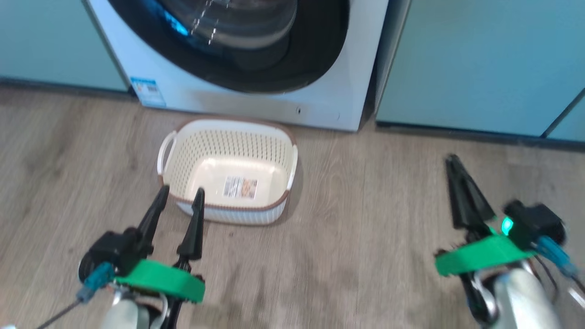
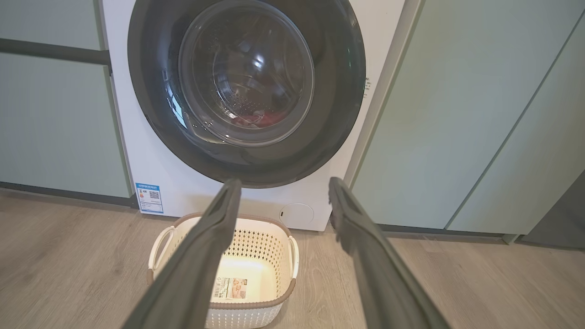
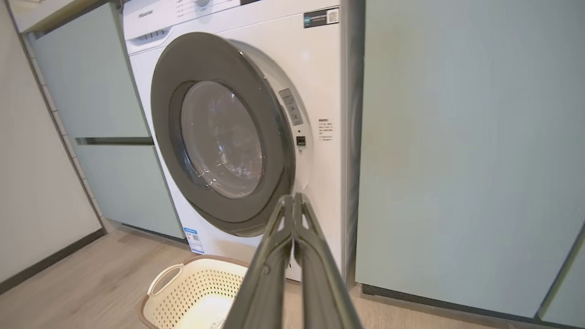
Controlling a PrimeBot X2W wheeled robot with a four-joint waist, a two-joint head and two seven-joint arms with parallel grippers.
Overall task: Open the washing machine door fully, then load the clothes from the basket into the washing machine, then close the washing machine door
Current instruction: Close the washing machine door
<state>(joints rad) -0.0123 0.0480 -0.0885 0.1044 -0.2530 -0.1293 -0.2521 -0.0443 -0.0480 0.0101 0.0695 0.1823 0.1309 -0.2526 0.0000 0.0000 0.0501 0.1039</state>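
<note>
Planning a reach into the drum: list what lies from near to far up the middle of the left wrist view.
left gripper → basket → washing machine door → red clothes behind it

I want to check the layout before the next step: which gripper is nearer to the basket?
Left. The left gripper hangs at the near-left rim of the basket, jaws open. The right gripper is well off to the basket's right side, jaws shut.

Wood-look plank floor [image 1: 365,256], lower frame. The basket [image 1: 237,214] stands on it at centre, just before the washing machine [image 1: 320,100] at top centre; pale teal cabinets [image 1: 480,59] flank the machine.
</note>
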